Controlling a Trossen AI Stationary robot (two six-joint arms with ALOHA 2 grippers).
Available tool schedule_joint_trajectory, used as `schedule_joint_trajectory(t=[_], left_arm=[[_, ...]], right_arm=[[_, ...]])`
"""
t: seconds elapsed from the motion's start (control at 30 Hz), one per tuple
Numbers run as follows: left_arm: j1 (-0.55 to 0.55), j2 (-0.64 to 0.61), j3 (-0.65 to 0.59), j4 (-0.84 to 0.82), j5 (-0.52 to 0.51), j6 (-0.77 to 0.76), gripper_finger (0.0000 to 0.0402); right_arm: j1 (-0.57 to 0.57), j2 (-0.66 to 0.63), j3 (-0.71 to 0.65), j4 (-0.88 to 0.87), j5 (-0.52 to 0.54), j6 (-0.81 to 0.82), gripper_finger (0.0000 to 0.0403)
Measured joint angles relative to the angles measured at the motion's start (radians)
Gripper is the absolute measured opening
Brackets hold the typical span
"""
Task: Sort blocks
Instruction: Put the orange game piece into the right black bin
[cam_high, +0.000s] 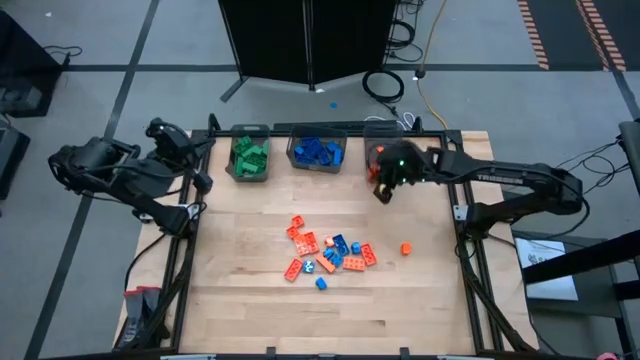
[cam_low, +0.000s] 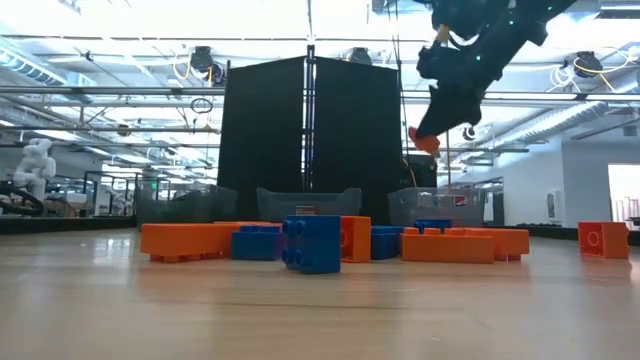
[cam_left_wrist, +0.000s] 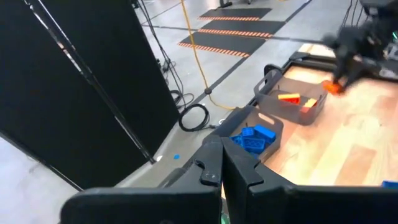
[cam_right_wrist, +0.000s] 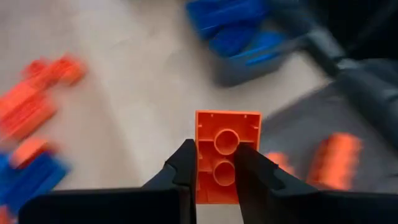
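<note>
Carrying an orange-red brick (cam_right_wrist: 226, 155) clamped in its fingers, the right gripper (cam_high: 383, 190) nears the orange bin (cam_high: 380, 133); a mixed pile (cam_high: 328, 253) awaits sorting, left gripper (cam_left_wrist: 222, 168) closed, idle.

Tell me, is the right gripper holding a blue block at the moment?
No: the right gripper is shut on an orange block, its underside showing between the two dark fingers.
</note>
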Motion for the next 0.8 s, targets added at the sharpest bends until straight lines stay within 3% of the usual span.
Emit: schedule_joint_trajectory(t=[0.33,0.43,0.5,0.7,0.8], left_arm=[[0.0,-0.004,-0.185,0.073,-0.03,0.005,0.0],[0.0,-0.004,-0.203,0.081,-0.025,-0.002,0.0],[0.0,-0.004,-0.204,0.082,-0.022,-0.025,0.0],[0.0,-0.005,-0.204,0.136,-0.021,-0.046,0.0],[0.0,-0.004,-0.204,0.203,-0.021,-0.031,0.0]], right_arm=[[-0.23,0.037,0.0,0.128,0.128,0.011,0.0057],[-0.281,0.065,0.0,0.131,0.123,0.016,0.0061],[-0.301,0.083,0.0,0.132,0.091,0.02,0.0097],[-0.335,0.129,0.0,0.104,-0.034,0.088,0.0258],[-0.339,0.133,0.0,0.104,-0.073,0.112,0.0305]])
